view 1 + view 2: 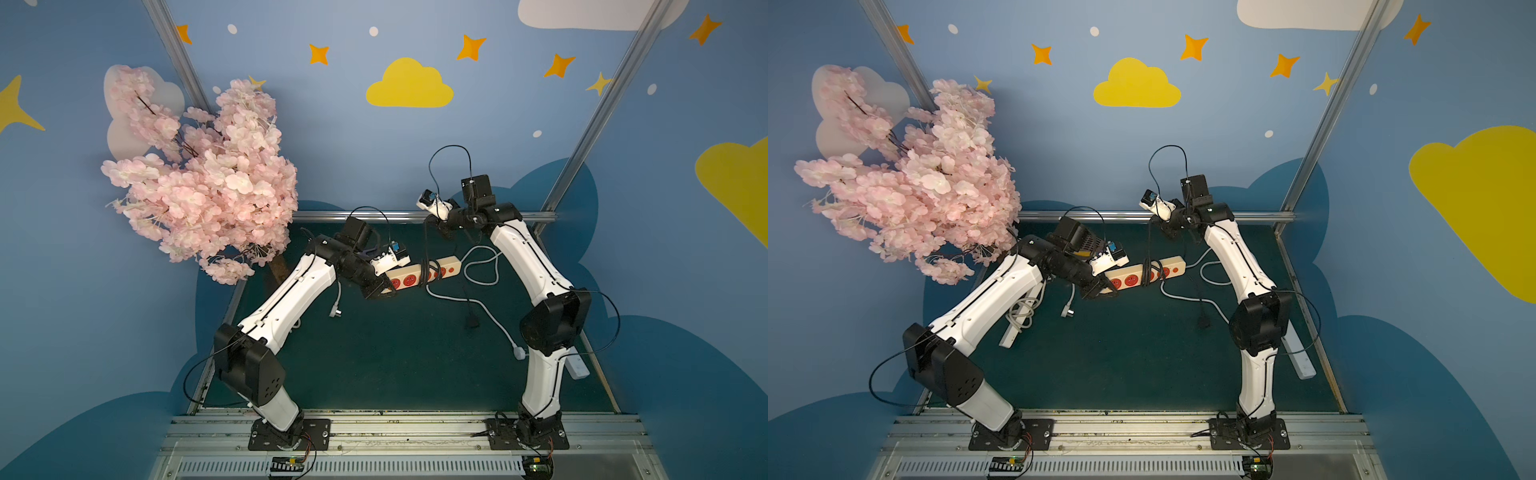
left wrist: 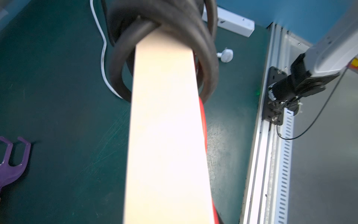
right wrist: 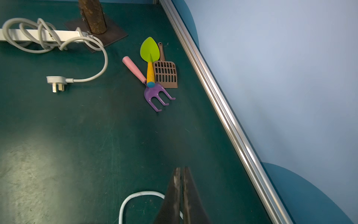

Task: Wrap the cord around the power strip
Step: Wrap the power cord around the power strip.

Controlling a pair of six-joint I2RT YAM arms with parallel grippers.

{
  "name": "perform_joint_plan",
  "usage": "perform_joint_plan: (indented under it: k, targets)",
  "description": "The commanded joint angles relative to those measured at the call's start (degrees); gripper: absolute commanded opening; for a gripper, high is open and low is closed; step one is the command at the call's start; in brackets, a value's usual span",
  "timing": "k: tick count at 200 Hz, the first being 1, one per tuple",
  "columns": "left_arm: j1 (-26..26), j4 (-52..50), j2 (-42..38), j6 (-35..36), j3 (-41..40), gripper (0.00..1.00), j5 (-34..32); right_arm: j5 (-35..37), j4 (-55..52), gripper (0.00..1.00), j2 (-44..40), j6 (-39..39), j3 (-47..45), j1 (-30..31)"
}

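Standing at the far left, a pink blossom tree [image 1: 199, 174] is spreading over the corner of the green tabletop [image 1: 395, 365]. Beneath the left arm, a white strip with its own coiled lead [image 1: 1017, 320] is lying flat.

Next to the right, the left tool [image 1: 380, 287] is pinching one end of the beige power strip [image 1: 446, 267], which is hanging in the air above the middle of the tabletop and tilting slightly. In the left wrist view the strip's plain back [image 2: 166, 135] is running up the middle of the frame.

Around the strip's middle, the black cord [image 1: 424, 272] is sitting in several loose loops [image 2: 203, 48], and one strand is rising straight up toward the right tool [image 3: 180, 170]. That tool's fingertips [image 3: 176, 174] are pressing together; I cannot tell whether the cord is caught between them. Just right of it, another black strand is dropping to a black plug [image 1: 471, 322] near the tabletop.

Farther right, a white lead [image 1: 482, 270] is curling across the tabletop to a white plug [image 1: 519, 352].
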Motion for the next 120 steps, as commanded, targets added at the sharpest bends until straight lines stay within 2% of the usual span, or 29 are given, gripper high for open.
perform_joint_plan:
  k: [1,18,33,70,84,120]
  targets:
    - [-0.56,-2.71,-4.27,4.24,0.13,0.02,15.74,-6.19,7.91,0.0,1.11,7.48,2.54,-3.88]
    - [0.19,0.94,-5.86,2.52,-0.63,0.02,17.95,-9.77,11.43,0.0,1.68,11.43,0.7,-5.13]
    - [0.89,4.27,-6.93,0.39,-0.96,0.02,18.94,-11.07,13.84,0.07,2.44,14.15,-0.6,-5.69]
    - [4.16,20.5,-11.14,-10.47,-4.75,0.03,20.73,-10.17,21.29,0.31,3.62,20.75,-6.07,-6.03]
    - [5.12,25.44,-12.27,-14.19,-5.31,0.03,19.48,-9.37,23.82,0.39,3.96,23.15,-8.15,-6.09]
    - [6.63,26.54,-12.33,-17.5,-2.08,0.03,16.42,-9.9,31.13,0.53,3.48,30.95,-14.25,-5.84]
